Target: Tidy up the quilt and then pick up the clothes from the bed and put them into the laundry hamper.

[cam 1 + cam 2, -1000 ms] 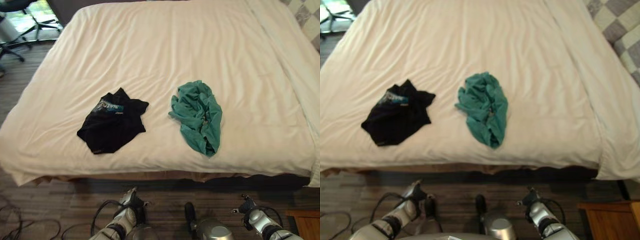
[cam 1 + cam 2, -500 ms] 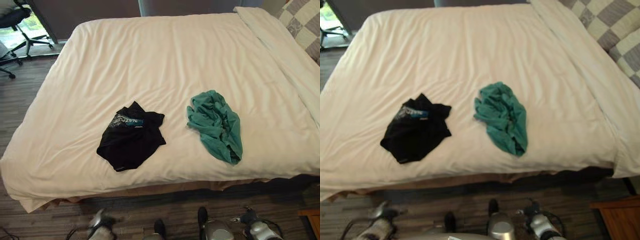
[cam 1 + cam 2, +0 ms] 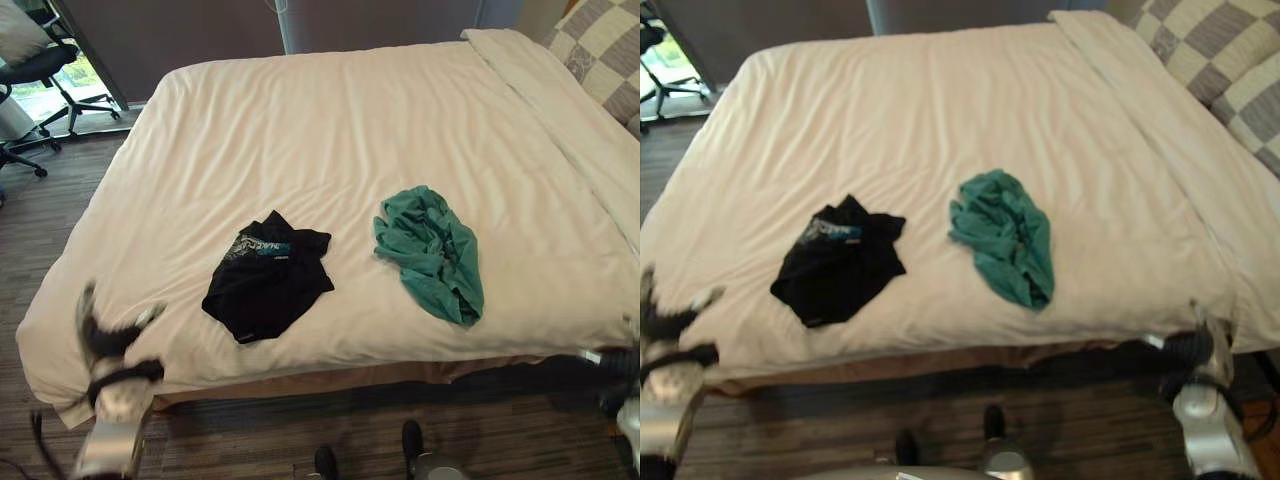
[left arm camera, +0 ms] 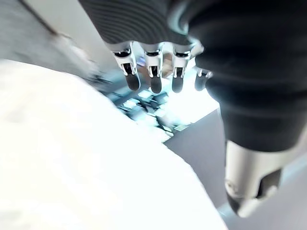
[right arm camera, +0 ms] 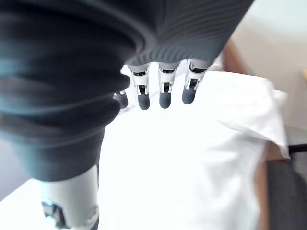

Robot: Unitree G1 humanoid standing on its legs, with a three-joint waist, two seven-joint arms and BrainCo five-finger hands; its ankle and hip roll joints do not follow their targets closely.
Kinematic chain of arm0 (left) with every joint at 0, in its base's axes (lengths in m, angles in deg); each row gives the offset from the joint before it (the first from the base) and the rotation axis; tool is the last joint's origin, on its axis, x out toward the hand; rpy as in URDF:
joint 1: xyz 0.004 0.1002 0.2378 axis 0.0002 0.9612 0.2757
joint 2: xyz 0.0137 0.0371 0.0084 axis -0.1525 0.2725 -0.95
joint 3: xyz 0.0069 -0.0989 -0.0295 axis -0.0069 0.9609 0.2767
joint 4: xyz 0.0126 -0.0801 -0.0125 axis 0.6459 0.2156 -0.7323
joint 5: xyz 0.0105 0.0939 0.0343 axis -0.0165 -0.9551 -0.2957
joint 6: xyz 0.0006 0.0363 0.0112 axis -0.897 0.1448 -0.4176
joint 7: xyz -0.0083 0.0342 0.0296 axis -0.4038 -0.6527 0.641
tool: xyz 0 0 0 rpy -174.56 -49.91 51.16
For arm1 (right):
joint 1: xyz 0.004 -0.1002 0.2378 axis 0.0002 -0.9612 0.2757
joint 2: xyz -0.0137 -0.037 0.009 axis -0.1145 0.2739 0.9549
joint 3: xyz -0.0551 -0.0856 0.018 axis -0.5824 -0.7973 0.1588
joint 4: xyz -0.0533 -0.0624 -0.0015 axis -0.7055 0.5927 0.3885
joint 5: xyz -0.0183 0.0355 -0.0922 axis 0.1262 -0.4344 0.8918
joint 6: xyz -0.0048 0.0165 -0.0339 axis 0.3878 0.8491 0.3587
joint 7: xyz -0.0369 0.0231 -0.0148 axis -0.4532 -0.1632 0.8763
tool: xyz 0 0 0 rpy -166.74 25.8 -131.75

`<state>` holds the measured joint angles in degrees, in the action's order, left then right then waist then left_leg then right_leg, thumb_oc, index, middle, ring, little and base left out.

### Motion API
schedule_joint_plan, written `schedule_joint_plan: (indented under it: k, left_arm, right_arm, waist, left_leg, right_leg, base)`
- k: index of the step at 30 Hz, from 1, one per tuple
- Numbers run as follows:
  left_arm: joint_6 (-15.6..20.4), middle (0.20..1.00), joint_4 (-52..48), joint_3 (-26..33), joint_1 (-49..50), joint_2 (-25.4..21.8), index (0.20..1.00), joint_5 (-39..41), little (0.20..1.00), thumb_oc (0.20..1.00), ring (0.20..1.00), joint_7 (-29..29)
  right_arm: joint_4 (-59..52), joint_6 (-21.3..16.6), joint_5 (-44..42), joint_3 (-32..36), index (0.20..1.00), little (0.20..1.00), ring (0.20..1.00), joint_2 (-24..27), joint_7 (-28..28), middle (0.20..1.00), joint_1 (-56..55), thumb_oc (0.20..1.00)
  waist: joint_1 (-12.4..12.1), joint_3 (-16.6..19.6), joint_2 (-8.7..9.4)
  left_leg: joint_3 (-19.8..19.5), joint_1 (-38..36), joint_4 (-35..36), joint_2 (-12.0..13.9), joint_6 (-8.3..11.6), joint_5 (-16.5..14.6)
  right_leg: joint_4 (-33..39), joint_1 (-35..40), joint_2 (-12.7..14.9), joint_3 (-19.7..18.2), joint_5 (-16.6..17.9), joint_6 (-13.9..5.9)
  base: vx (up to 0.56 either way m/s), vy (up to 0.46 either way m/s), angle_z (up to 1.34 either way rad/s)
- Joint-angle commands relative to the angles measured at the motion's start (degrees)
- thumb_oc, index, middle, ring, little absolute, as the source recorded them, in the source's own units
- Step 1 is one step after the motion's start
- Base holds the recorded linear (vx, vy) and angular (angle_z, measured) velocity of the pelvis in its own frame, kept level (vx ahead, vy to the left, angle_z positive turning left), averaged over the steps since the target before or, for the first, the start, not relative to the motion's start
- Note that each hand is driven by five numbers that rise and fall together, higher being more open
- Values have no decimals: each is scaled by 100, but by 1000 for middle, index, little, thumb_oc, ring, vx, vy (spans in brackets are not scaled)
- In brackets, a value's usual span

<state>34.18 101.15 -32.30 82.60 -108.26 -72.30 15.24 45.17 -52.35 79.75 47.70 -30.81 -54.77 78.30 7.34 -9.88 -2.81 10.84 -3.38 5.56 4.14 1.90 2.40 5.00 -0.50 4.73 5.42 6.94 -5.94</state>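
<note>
A cream quilt (image 3: 350, 130) lies spread over the bed with light wrinkles. On its near half lie a crumpled black shirt (image 3: 268, 288) with a pale print and, to its right, a bunched teal garment (image 3: 430, 250). My left hand (image 3: 110, 345) is raised at the bed's near left corner with its fingers (image 4: 151, 76) relaxed and nothing in them. My right hand (image 3: 1195, 350) is at the near right corner by the quilt's edge, and its fingers (image 5: 163, 93) also hang loose and empty. Both hands are well apart from the clothes.
Checked pillows (image 3: 1210, 60) lie at the bed's right end beside a folded band of quilt (image 3: 560, 100). An office chair (image 3: 40, 70) stands on the wooden floor past the far left corner. A dark wall runs behind the bed.
The camera has tilted up, so more of the bed's far side shows. Both hands have risen from low by the floor and spread out to the bed's near corners. The clothes have not moved.
</note>
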Motion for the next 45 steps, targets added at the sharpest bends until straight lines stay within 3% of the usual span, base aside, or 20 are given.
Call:
schedule_joint_plan:
  k: [1,2,3,6,7,8,9,13,14,15,16,18,25,27,31,36,39,43,44,45]
  left_arm:
    - [-131,1000,458,-479,-748,-226,1000,-825,1000,1000,1000,167]
    - [-128,1000,465,-484,-758,-225,1000,-826,1000,1000,1000,165]
    - [-404,1000,846,-990,-1134,-82,1000,-1140,1000,1000,1000,280]
    - [-579,1000,1379,-1439,-1644,117,1000,-1435,1000,1000,1000,317]
    - [-797,1000,1962,-1783,-2051,313,1000,-1659,1000,1000,1000,323]
    - [-778,1000,2019,-1808,-2113,326,1000,-1655,1000,1000,1000,306]
    - [-919,1000,3020,-2058,-2593,583,1000,-1674,1000,1000,1000,247]
    - [-1216,1000,4437,-2169,-3082,776,1000,-1761,1000,1000,1000,237]
    - [-1296,724,4627,-2197,-3160,760,724,-1927,724,724,724,259]
    - [-1336,235,4814,-2205,-3159,754,235,-2040,235,235,235,242]
    - [-1335,200,4816,-2207,-3160,756,200,-2039,200,200,200,242]
    - [-1343,200,5338,-2071,-2907,747,200,-2056,200,200,200,410]
    - [-1052,200,5206,-1789,-1717,1037,200,-1547,200,200,200,553]
    - [-1008,200,5185,-1755,-1487,1089,200,-1463,200,200,200,575]
    - [-860,200,4989,-1821,-778,1347,200,-1096,200,200,200,512]
    - [-497,200,4290,-2168,-312,1562,200,-623,200,200,200,581]
    - [-431,200,4063,-2313,-251,1607,200,-543,200,200,200,629]
    - [-270,200,3357,-2705,-336,1694,200,-327,200,200,200,855]
    - [-261,200,3317,-2774,-375,1696,200,-309,200,200,200,895]
    - [-260,200,3244,-2850,-399,1693,200,-311,200,200,200,945]
  right_arm:
    - [-218,-232,504,-503,1000,1000,1000,201,72,1000,906,1000]
    - [-215,-232,503,-500,1000,1000,1000,203,73,1000,909,1000]
    - [-420,-213,562,-824,1000,1000,1000,210,31,1000,1288,1000]
    - [-670,-205,692,-1101,1000,1000,1000,237,-4,1000,1613,1000]
    - [-955,-247,785,-1313,1000,1000,1000,237,-28,1000,1803,1000]
    - [-953,-243,786,-1298,1000,1000,1000,244,-28,1000,1815,1000]
    - [-1172,-271,806,-1532,1000,1000,1000,194,-11,1000,2025,1000]
    - [-1482,-302,903,-1679,1000,1000,1000,247,-17,1000,2061,1000]
    - [-1551,-316,966,-1672,1000,1000,1000,316,-34,1000,2026,1000]
    - [-1621,-330,988,-1633,1000,1000,1000,346,-31,1000,1964,1000]
    - [-1623,-330,988,-1630,1000,1000,1000,347,-32,1000,1961,1000]
    - [-1693,-397,1005,-1528,1000,1000,1000,488,-58,1000,1802,1000]
    - [-1626,-378,1223,-1747,1000,1000,1000,916,-241,1000,2100,1000]
    - [-1524,-369,1259,-1945,1000,1000,1000,959,-292,1000,2328,1000]
    - [-584,-247,1530,-3019,1000,1000,1000,1068,-464,1000,3750,1000]
    - [1222,-168,1519,-4336,1000,1000,1000,790,-593,1000,5520,1000]
    - [1930,-156,1431,-4581,1000,1000,1000,595,-590,1000,5923,1000]
    - [3708,-29,1160,-4734,1000,1000,1000,-77,-732,1000,6197,1000]
    - [4044,-18,1124,-4733,774,774,774,-232,-820,774,6182,774]
    - [4313,4,1047,-4701,200,200,200,-324,-892,200,6164,200]
  waist:
    - [53,-306,308]
    - [48,-309,306]
    - [112,-400,314]
    - [157,-498,304]
    - [233,-589,319]
    - [215,-590,308]
    - [300,-713,319]
    - [382,-811,360]
    - [384,-842,368]
    - [383,-865,376]
    - [381,-862,375]
    - [365,-909,385]
    - [149,-886,276]
    - [108,-874,256]
    - [-218,-844,160]
    - [-551,-910,97]
    - [-629,-936,52]
    - [-851,-974,-88]
    - [-873,-973,-119]
    - [-887,-973,-141]
  left_leg:
    - [284,-258,-56,186,368,-573]
    - [286,-257,-56,188,368,-573]
    - [339,-189,-56,207,369,-541]
    - [411,-78,-56,232,375,-504]
    - [468,19,-56,245,386,-466]
    - [475,40,-56,246,386,-463]
    - [532,208,-56,261,395,-399]
    - [688,429,-56,307,433,-315]
    - [709,485,-56,328,444,-284]
    - [719,532,-56,350,456,-261]
    - [719,535,-56,350,456,-261]
    - [739,599,-56,396,494,-204]
    - [613,578,-56,451,531,-178]
    - [579,565,-56,448,537,-180]
    - [444,549,-56,426,551,-162]
    - [207,697,-56,401,593,-60]
    - [124,774,-56,399,617,-14]
    - [-72,961,-56,388,675,90]
    - [-96,981,-56,387,685,105]
    - [-130,998,-56,386,693,121]
  right_leg:
    - [0,189,505,-74,-747,-498]
    - [0,187,504,-77,-746,-498]
    - [0,63,482,-141,-706,-490]
    - [0,-113,459,-218,-653,-485]
    - [-5,-259,443,-265,-606,-491]
    - [-9,-286,441,-273,-601,-490]
    - [-28,-516,416,-336,-528,-504]
    - [-14,-814,366,-365,-428,-548]
    - [-8,-863,359,-353,-411,-564]
    - [-2,-907,350,-335,-403,-570]
    - [-2,-911,350,-335,-402,-570]
    - [-2,-982,338,-291,-389,-578]
    - [-29,-870,351,-155,-456,-488]
    - [-27,-840,350,-133,-466,-470]
    - [-12,-715,378,-1,-499,-430]
    - [0,-701,389,192,-514,-393]
    - [0,-712,383,272,-528,-386]
    - [0,-722,388,482,-555,-365]
    - [0,-713,390,510,-565,-362]
    - [0,-699,391,536,-576,-360]
  base:
    - [-36,-19,-19]
    - [-85,-19,-30]
    - [-97,-14,-28]
    - [-78,-13,-24]
    - [-77,-16,-23]
    - [-134,-15,-23]
    - [-102,-5,-23]
    - [-41,-23,-21]
    - [-10,-36,-6]
    - [-7,-30,-9]
    - [-1,-24,-10]
    - [10,-34,-10]
    - [36,-37,-3]
    - [24,-25,8]
    - [17,-36,14]
    - [-17,-42,33]
    - [-32,-34,39]
    - [-34,-24,39]
    - [-21,-2,42]
    - [-7,1,33]
